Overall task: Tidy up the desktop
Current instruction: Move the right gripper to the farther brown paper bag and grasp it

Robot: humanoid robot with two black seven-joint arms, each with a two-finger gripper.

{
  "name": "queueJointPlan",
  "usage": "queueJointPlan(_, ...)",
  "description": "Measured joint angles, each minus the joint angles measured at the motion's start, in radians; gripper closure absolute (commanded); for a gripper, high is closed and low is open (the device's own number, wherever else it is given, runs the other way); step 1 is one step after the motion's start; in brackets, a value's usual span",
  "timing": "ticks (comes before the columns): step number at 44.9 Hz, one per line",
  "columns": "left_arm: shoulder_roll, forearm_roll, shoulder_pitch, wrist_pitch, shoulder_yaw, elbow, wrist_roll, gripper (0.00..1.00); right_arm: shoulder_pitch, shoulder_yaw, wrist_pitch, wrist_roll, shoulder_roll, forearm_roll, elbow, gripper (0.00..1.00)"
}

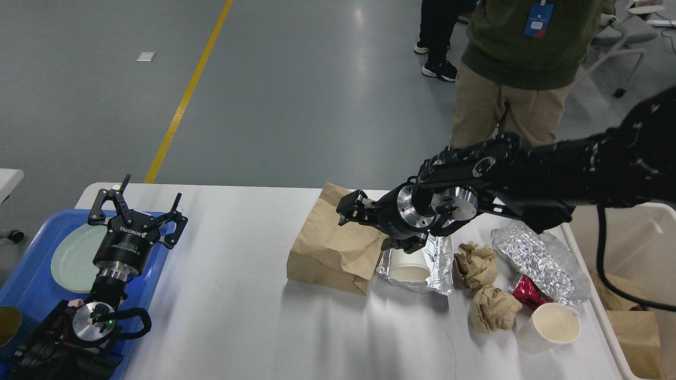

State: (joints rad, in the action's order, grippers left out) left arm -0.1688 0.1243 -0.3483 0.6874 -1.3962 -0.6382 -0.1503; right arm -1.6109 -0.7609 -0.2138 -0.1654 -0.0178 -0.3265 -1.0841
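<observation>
Desktop clutter was all bunched on the right half of the white tabletop, which filled the lower part of the head view. Nearest me sat a paper cup right by the edge, easy to knock off with a careless sweep. Just behind it were two crumpled paper balls, a red wrapper and a wad of foil, all light stuff that'd scatter. The foil tray held another cup lying on its side, touching the brown paper bag.

My right gripper hung over the bag's top; it looked partly spread, but honestly I couldn't tell from that dark angle. Floppy paper could fold or slip, and dragging it might've shoved the tray along. The left gripper was spread wide over the blue tray and its plate, far left. The beige bin waited at right.
</observation>
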Motion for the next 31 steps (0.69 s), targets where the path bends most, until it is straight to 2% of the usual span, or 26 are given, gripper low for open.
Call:
queueJointPlan(4, 0.0, 0.0, 0.0, 0.0, 0.0, 0.0, 0.0, 0.04, 0.084, 0.02, 0.019, -0.03, 0.026, 0.001, 0.067, 0.0)
queueJointPlan(9, 0.0, 0.0, 0.0, 0.0, 0.0, -0.001, 0.0, 0.04, 0.161, 0.025, 0.04, -0.045, 0.055, 0.004, 0.132, 0.0)
queueJointPlan(31, 0.0, 0.0, 0.0, 0.0, 0.0, -0.001, 0.0, 0.04, 0.323, 0.077, 0.141, -0.036, 0.119, 0.004, 0.286, 0.02)
